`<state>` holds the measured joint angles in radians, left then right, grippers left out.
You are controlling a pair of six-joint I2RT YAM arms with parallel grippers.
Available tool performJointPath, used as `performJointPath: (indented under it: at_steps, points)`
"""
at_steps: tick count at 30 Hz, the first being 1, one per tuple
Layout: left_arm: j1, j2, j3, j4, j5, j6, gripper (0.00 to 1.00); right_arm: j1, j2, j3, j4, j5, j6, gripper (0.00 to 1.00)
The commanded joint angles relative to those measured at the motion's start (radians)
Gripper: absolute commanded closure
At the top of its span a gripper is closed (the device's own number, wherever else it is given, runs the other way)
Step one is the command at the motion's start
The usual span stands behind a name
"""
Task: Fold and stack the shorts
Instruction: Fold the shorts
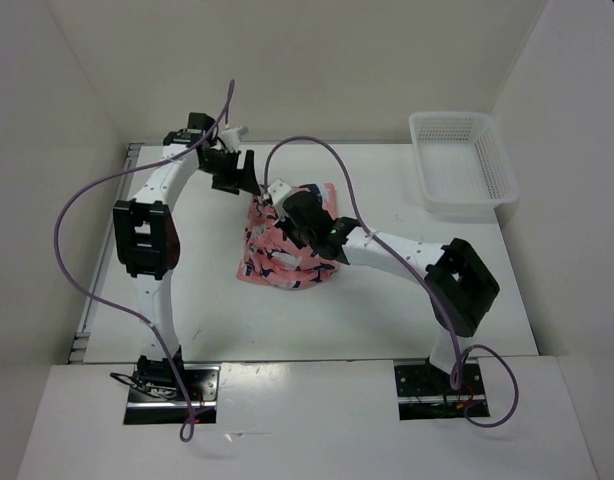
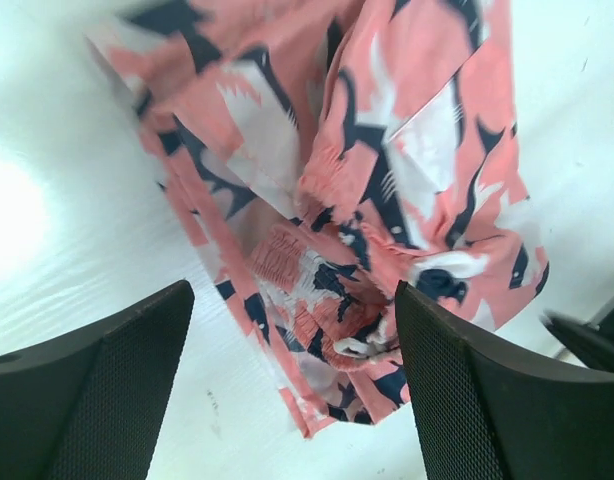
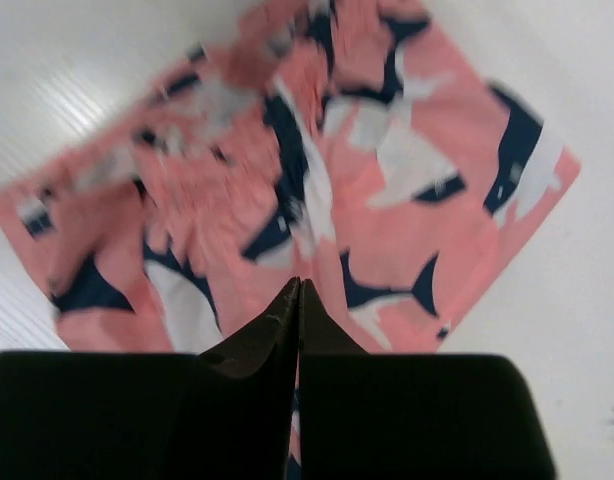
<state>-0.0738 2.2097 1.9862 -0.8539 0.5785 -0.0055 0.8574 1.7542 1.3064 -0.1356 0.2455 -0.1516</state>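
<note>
Shorts (image 1: 272, 252) lie bunched on white table (image 1: 387, 300) between white walls (image 1: 317, 60).

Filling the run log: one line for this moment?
shorts: crumpled mid-table | left gripper: open above shorts | right gripper: shut over shorts, pinch unclear | mesh basket: far right, apart

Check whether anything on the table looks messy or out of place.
The shorts look odd: they sit mid-table as a rumpled, lopsided bundle, with the waistband bunched and layers overlapping crookedly rather than lying flat. The basket stands upright at the far right corner; nothing looks spilled or damaged.
</note>
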Motion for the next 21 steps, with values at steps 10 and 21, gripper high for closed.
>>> performJointPath:
  at_steps: [10,21]
  points:
    - [-0.194,-0.058,0.022,-0.047,0.094,0.006,0.29,-0.074,-0.18,-0.252,-0.004,-0.015,-0.028,1.0]
    - [-0.204,0.002,-0.13,-0.036,-0.121,0.006,0.56,-0.074,-0.167,-0.374,0.068,-0.201,0.032,0.99]
